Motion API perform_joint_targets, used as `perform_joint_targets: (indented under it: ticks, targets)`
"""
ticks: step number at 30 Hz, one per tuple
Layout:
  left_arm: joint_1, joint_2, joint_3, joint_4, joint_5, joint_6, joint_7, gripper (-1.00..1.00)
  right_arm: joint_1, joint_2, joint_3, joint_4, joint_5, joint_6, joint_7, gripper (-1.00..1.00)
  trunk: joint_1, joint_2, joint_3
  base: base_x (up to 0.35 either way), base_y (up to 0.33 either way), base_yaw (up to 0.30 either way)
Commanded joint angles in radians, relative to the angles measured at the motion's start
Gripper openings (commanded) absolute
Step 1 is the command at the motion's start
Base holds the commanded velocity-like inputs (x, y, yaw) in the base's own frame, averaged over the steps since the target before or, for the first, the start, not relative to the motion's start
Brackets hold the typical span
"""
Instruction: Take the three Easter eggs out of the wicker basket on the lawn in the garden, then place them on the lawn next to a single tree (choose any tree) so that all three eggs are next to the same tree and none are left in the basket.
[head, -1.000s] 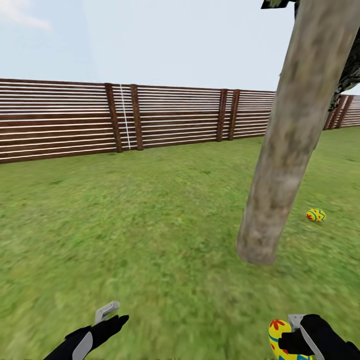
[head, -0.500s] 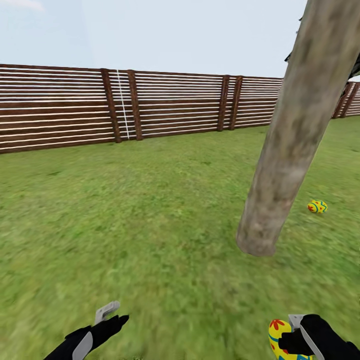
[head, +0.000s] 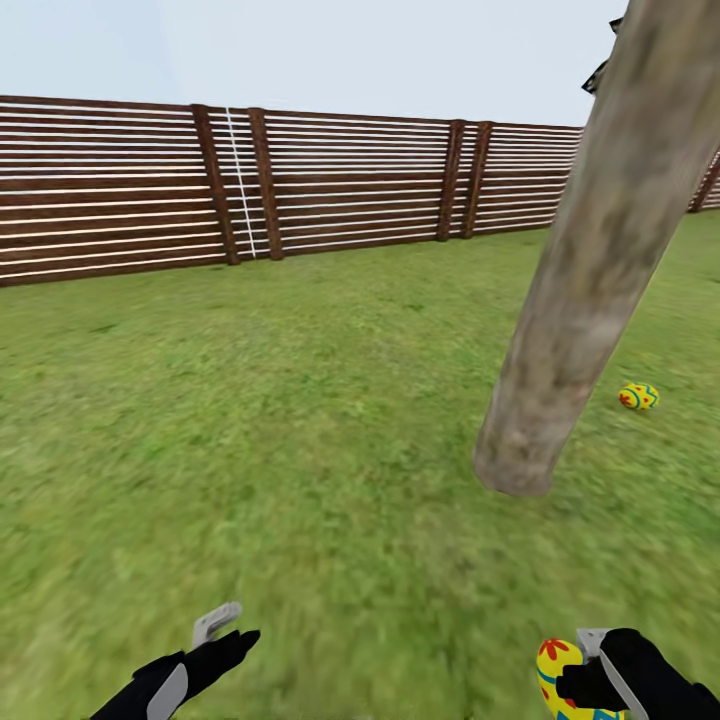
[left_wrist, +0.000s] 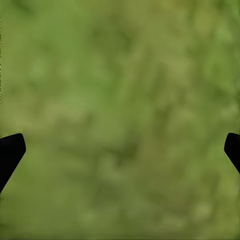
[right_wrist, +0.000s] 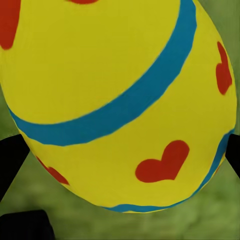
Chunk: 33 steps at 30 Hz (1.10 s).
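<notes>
Nearest the camera, at the lower right of the head view, the right gripper pinches an Easter egg between its black fingers, the yellow shell with its red flower mark and blue band rising just left of the dark claw. Seen from the right wrist, that held egg bulges between the two fingertips, which press against its sides, with blurred grass behind it. At the lower left of the head view, the left gripper hangs over the lawn with nothing in it; from the left wrist its fingertips sit at opposite edges of the picture, spread wide, with only mottled green between them. Farther out, right of centre, the tree rises from the grass, its grey-brown trunk leaning toward the upper right. Just beyond the foot of the trunk, on its right side, a second egg lies on the grass near the tree but not touching it. Farthest back, a brown slatted fence closes off the lawn under a pale sky.
</notes>
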Motion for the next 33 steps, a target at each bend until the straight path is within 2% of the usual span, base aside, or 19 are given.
perform_joint_targets:
  ticks: [1,33]
  targets:
    - [0.000,0.000,0.006,-0.001,0.007,0.010,-0.004,1.00,0.000,-0.001,0.004,-0.001,-0.002,0.004,0.001,-1.00,0.000,-0.001,-0.005,0.000,0.000,0.000]
    - [0.000,0.000,0.006,-0.003,0.007,0.010,-0.004,1.00,0.000,-0.001,0.004,-0.001,-0.002,0.003,0.000,-1.00,0.015,-0.008,-0.129,0.000,0.000,0.000]
